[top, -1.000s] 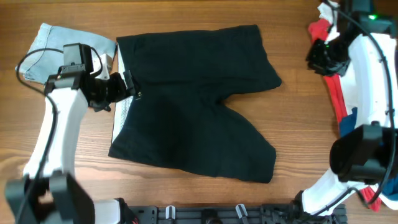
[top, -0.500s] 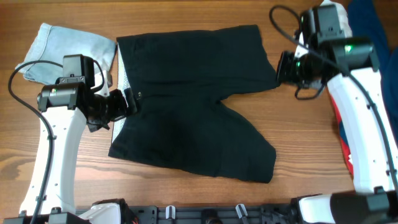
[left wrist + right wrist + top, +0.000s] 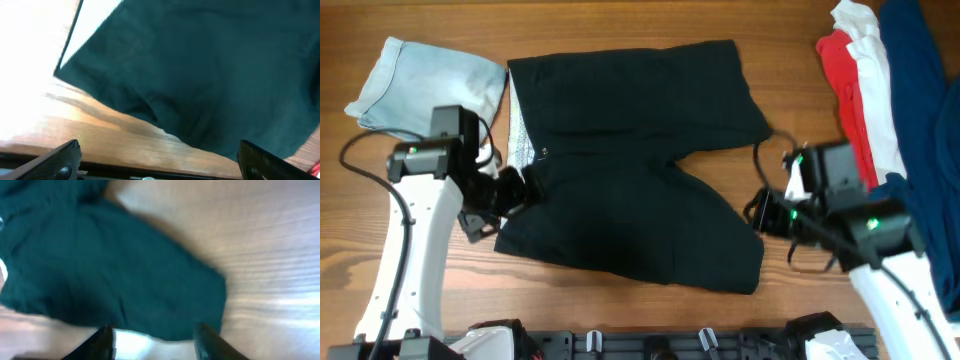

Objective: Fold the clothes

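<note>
Your black shorts (image 3: 630, 170) lay flat on the surface (image 3: 800, 90), waistband beside the denim shorts (image 3: 425, 85). Your left jaws stood wide apart at the waistband; your right jaws were parted near a leg hem.

Filled mostly with black shorts (image 3: 210, 65), spread across the top and right, one corner pointing left beside a glare-whitened patch. Edged below by a strip of wooden counter (image 3: 100, 137). Framed at both bottom corners by dark fingers (image 3: 62, 159), set wide apart.
</note>
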Robot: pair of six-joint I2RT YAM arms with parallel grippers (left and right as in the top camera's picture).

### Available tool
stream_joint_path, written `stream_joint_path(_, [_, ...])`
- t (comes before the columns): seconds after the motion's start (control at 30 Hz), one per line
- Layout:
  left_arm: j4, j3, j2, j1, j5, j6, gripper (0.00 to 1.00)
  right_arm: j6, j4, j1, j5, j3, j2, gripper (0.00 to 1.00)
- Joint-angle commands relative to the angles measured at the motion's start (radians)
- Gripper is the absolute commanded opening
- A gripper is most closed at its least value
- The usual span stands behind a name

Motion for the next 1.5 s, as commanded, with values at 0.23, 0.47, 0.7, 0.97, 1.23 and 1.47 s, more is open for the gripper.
stream_joint_path(0.23, [0.105, -0.236, -0.012, -0.001, -0.001, -0.166, 0.99, 0.328, 0.122, 0.105, -0.243, -0.285, -0.029, 0.67])
stream_joint_path(0.47, [0.276, -0.364, -0.012, -0.001, 0.003, -0.183, 0.95, 0.443, 0.245, 0.115, -0.356, -0.468, -0.029, 0.65])
stream_joint_path(0.7, [0.37, -0.47, -0.012, -0.001, 0.024, -0.21, 0.93, 0.439, 0.27, 0.115, -0.365, -0.506, -0.029, 0.65])
stream_joint_path(0.97, [0.512, -0.516, -0.011, -0.001, -0.027, -0.268, 0.75, 0.412, 0.275, 0.115, -0.365, -0.506, -0.029, 0.65])
stream_joint_path(1.23, [0.507, -0.527, -0.01, -0.001, -0.109, -0.437, 0.81, 0.401, 0.272, 0.115, -0.365, -0.506, -0.029, 0.65])
stream_joint_path(1.47, [0.521, -0.527, -0.01, -0.001, -0.213, -0.579, 0.84, 0.402, 0.275, 0.115, -0.365, -0.506, -0.029, 0.66])
